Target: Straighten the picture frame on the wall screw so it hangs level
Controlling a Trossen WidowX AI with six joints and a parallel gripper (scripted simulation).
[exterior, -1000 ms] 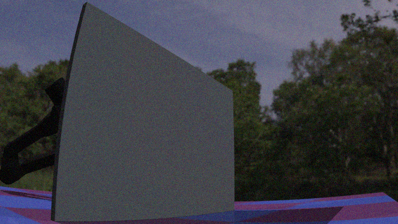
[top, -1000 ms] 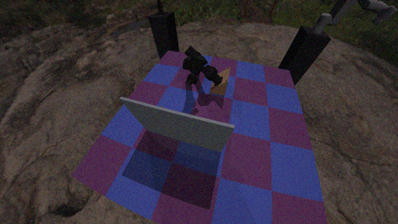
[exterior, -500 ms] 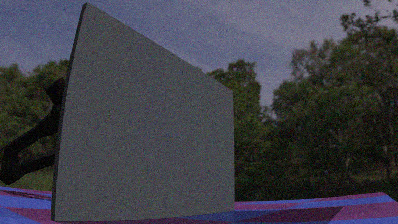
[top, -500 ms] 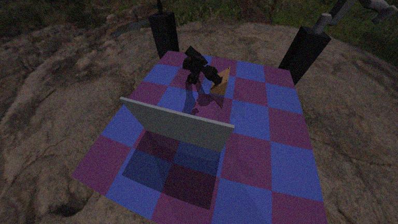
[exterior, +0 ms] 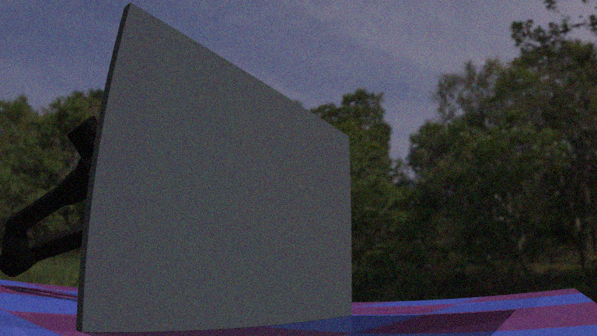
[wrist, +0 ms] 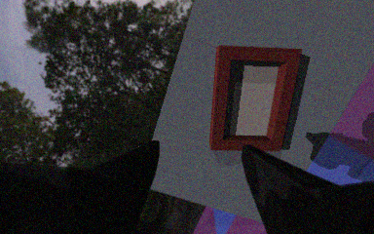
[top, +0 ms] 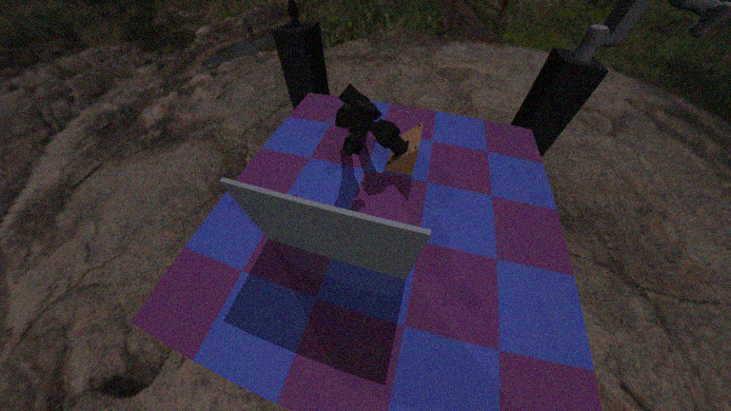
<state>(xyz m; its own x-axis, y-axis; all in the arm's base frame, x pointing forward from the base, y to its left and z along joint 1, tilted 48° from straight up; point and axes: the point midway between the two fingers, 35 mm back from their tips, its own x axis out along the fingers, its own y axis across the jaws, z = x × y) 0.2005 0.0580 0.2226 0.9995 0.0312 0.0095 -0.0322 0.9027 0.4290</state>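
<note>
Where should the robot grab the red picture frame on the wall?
Probably by its two long side bars, coming straight at the front with open fingers. The red picture frame hangs flat against the grey wall panel, so only its outer edges can be pinched. The gripper is open, facing it, not touching.
</note>
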